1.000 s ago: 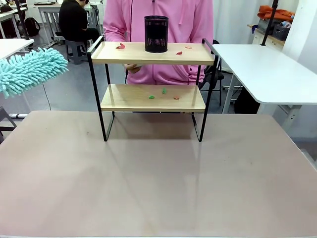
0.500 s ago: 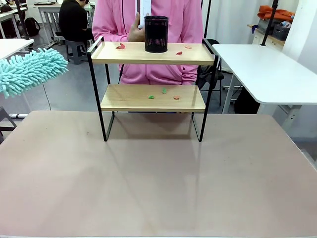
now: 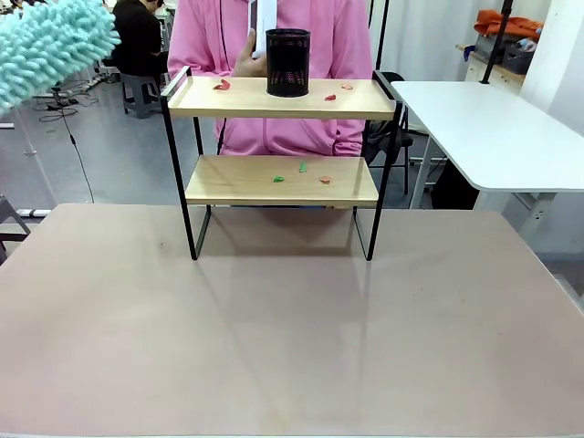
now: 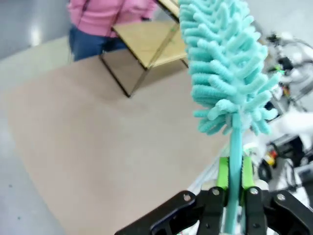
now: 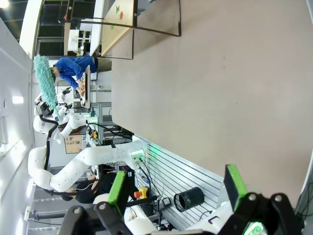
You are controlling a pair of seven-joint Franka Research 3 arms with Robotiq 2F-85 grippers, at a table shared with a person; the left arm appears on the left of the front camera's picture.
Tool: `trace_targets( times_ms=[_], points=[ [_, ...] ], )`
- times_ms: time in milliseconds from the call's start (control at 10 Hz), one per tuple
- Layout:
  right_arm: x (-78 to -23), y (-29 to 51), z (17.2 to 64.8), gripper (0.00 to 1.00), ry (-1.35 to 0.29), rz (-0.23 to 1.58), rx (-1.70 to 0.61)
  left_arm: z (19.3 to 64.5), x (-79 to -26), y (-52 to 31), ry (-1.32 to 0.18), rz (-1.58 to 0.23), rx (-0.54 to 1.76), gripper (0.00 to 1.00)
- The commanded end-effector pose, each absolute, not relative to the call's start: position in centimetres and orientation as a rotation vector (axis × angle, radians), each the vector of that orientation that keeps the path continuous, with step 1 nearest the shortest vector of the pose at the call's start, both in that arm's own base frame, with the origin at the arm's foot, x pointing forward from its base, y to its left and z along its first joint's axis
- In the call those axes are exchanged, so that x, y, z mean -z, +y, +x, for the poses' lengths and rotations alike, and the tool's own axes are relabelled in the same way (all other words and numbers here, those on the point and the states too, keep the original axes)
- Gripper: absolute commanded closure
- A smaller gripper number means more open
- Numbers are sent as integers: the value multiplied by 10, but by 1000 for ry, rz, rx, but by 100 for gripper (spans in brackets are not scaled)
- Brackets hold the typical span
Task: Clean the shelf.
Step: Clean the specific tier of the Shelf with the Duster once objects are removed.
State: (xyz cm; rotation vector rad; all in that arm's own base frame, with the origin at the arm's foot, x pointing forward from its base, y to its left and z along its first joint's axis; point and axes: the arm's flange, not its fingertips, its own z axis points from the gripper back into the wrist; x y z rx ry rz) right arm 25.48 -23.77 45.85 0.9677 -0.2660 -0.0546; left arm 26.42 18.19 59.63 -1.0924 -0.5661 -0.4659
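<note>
Brown tabletop (image 3: pixel 292 347) takes up the lower half of the front view. The shelf (image 3: pixel 278 193) stands at its far edge, in the upper middle of the frame. A black mesh cup (image 3: pixel 287 62) stands on the top board, with red scraps (image 3: pixel 222 85) lying to its left and right. More scraps, green and red, lie on the lower board. A person in a pink top (image 3: pixel 310 36) stands behind the shelf, with one hand (image 3: pixel 246 59) raised just left of the cup. The fluffy turquoise duster (image 3: pixel 50 46) hangs in the upper left corner, apart from the shelf. A white table (image 3: pixel 484 128) stands at right.

From the left wrist, the left gripper (image 4: pixel 235 171) sits at the bottom edge, its green pads (image 4: pixel 222 172) clamped tight on the duster's thin handle (image 4: pixel 235 142). The fluffy head rises to the top right. The shelf lies at upper centre, tilted in this frame, and the person's pink top is at upper left.

From the right wrist, the picture is turned sideways. The right gripper (image 5: pixel 176 185) is at the bottom with its fingers (image 5: pixel 234 180) wide apart and nothing between them. The shelf shows in the upper left corner, and the duster shows at the left edge.
</note>
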Motion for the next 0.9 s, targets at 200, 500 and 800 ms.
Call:
trace_targets(
  times_ms=[200, 500, 800],
  points=[
    [-460, -240, 253, 0, -271, 965, 26, 261, -571, 144, -293, -1025, 724, 88],
    [-460, -240, 253, 0, -271, 965, 26, 276, -547, 88, -168, -935, 760, 88],
    [-460, -240, 253, 0, -271, 965, 26, 295, -523, 38, -217, -934, 641, 88]
  ],
)
